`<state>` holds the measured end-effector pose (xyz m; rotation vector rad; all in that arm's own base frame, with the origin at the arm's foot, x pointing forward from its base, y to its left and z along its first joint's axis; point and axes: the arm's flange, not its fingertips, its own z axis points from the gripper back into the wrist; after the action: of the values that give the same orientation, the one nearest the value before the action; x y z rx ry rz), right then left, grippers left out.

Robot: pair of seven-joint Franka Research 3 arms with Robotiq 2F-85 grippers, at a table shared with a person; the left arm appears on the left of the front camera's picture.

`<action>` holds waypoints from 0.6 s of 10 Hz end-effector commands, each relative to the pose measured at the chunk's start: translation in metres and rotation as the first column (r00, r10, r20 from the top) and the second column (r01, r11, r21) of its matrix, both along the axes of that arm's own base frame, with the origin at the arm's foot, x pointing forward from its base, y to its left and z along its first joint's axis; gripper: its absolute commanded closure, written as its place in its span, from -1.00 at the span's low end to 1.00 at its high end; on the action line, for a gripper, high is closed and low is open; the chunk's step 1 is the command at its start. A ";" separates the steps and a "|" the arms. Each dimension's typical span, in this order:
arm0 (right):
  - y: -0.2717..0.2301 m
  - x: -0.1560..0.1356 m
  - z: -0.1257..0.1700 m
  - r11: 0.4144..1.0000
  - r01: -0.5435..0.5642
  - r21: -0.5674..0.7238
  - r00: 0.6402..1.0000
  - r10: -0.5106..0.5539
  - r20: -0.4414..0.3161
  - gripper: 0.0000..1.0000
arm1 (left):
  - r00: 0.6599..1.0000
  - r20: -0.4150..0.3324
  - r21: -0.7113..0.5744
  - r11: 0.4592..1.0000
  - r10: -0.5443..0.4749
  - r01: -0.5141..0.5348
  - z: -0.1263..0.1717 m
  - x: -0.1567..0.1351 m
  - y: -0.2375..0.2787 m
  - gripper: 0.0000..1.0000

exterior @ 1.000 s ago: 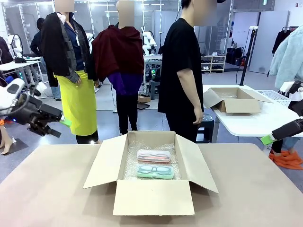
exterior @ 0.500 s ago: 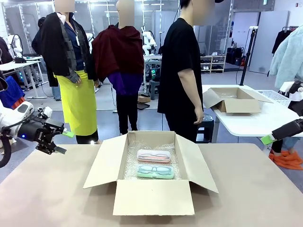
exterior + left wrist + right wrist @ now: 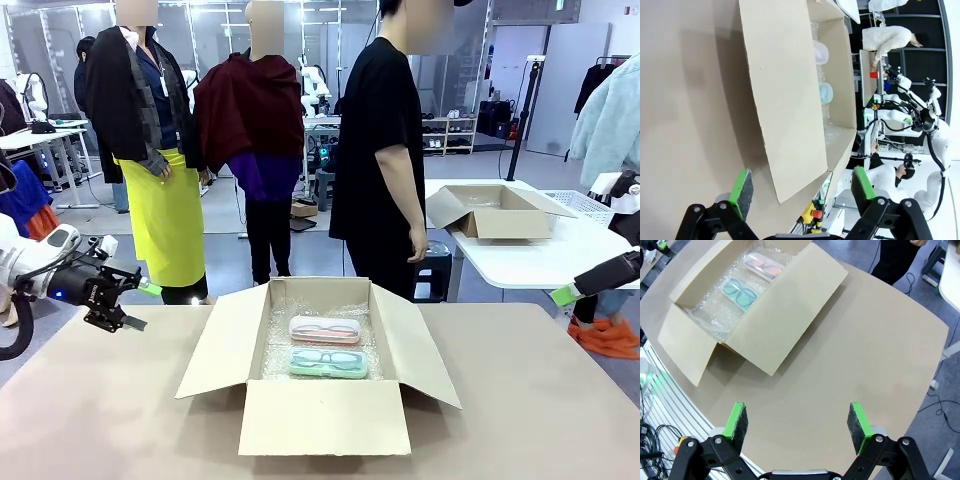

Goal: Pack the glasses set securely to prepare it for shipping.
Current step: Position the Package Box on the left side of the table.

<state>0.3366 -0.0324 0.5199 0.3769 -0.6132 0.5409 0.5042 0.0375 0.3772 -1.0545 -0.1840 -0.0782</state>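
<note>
The pale pink case [image 3: 325, 329] and the mint green case [image 3: 328, 363] lie side by side on bubble wrap inside the open cardboard box [image 3: 222, 340], pink one farther from me. All four flaps are spread outward. My left gripper [image 3: 143, 306] hovers open over the table's left edge, well apart from the box. In the left wrist view, the left gripper [image 3: 802, 187] looks along the left flap [image 3: 785, 100], with the pink case [image 3: 821, 51] and green case [image 3: 826, 92] beyond. At the right edge my right gripper [image 3: 565, 295] stands off the table. Seen from its own wrist, the right gripper [image 3: 798, 420] is open high up, to the right of the box [image 3: 785, 315].
A person in a black shirt [image 3: 385, 150] stands just behind the box at the far side. A second open cardboard box [image 3: 495, 212] sits on a white table at the back right. Bare brown tabletop [image 3: 520, 400] surrounds the box.
My left gripper has come down and a little to the right, toward the table's left edge. The right arm, the box and the cases have not moved.
</note>
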 end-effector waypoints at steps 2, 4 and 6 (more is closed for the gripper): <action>0.001 -0.001 0.000 1.000 0.011 -0.001 1.000 -0.011 -0.007 -1.00 | 1.000 0.000 0.000 1.000 0.000 0.000 0.000 0.000 0.000 -1.00; 0.001 -0.001 0.000 1.000 0.011 -0.001 1.000 -0.011 -0.007 -1.00 | 0.999 -0.020 -0.024 0.999 -0.044 0.044 -0.022 0.016 -0.003 -1.00; 0.001 -0.001 0.000 1.000 0.011 -0.001 1.000 -0.011 -0.007 -1.00 | 0.999 -0.036 -0.057 0.998 -0.038 0.036 -0.049 0.028 -0.009 -1.00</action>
<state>0.3366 -0.0322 0.5199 0.3771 -0.6132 0.5414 0.5192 0.0263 0.3350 -1.0724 -0.1160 -0.0761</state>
